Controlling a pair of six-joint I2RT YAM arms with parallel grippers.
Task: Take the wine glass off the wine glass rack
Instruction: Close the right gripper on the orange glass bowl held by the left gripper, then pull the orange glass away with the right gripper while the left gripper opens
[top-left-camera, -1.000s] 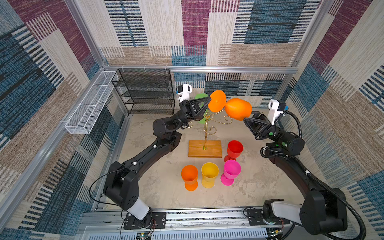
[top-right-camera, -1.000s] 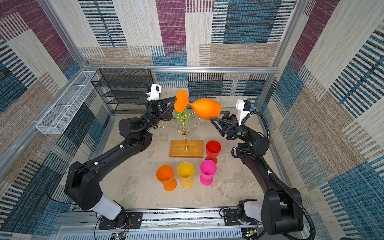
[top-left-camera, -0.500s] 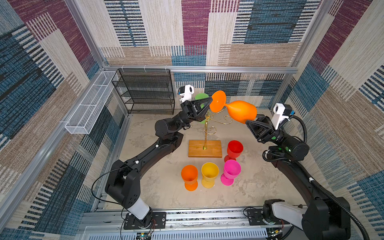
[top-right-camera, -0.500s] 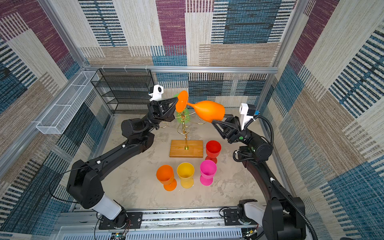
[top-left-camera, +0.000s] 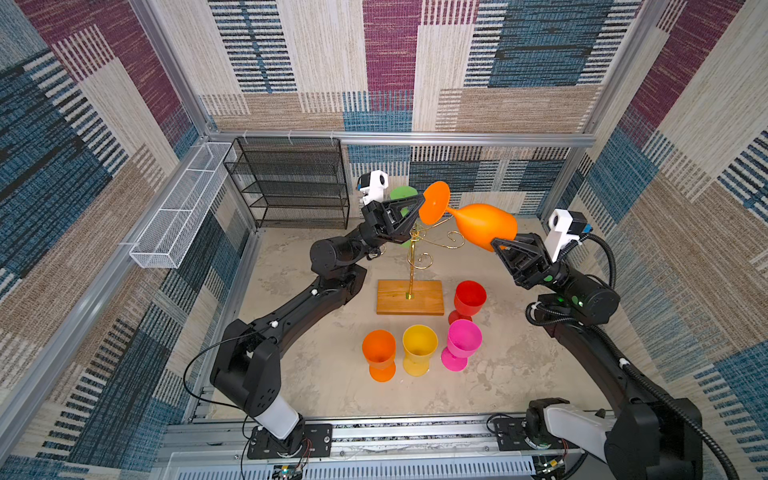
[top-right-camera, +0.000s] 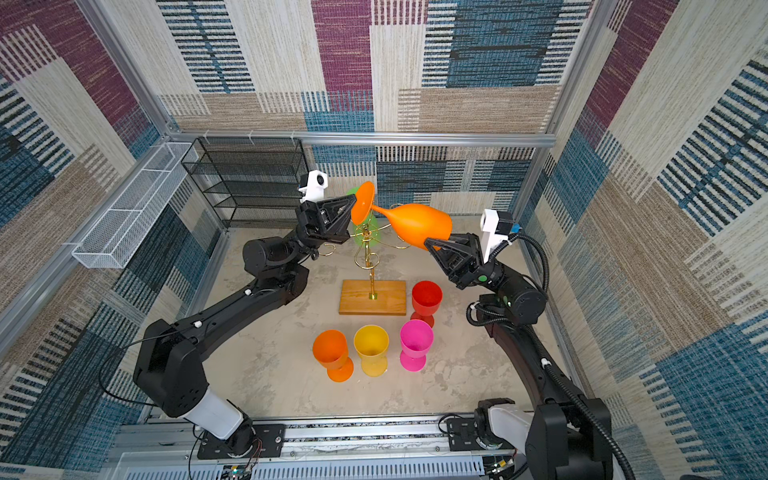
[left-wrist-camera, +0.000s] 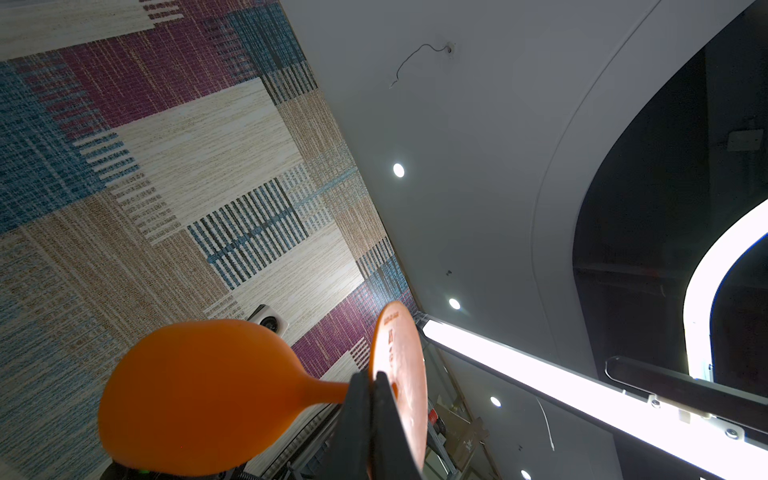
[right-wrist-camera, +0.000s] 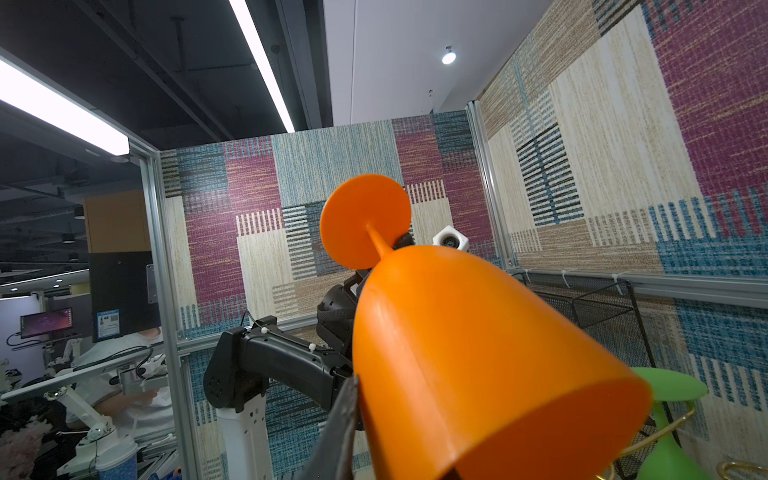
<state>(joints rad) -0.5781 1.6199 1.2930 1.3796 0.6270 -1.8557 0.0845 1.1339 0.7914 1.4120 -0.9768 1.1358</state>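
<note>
Both top views: orange plastic wine glass (top-left-camera: 484, 226) lies sideways, above the gold wire wine glass rack (top-left-camera: 411, 266).
Left wrist: left gripper (left-wrist-camera: 372, 386) pinches the glass's foot disc.
Right wrist: right gripper (top-left-camera: 498, 244) nips the bowl rim, with one finger (right-wrist-camera: 347, 415) outside the bowl.

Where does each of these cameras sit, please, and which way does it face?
Top views: high in front, looking down at the wine glass rack; both arms show, left gripper and right gripper at the orange wine glass.
Left wrist: on left arm, aimed up at wall and ceiling; closed fingers show.
Right wrist: on right arm, aimed at the left arm; one finger shows.
Shared: both wrist views show that glass.
</note>
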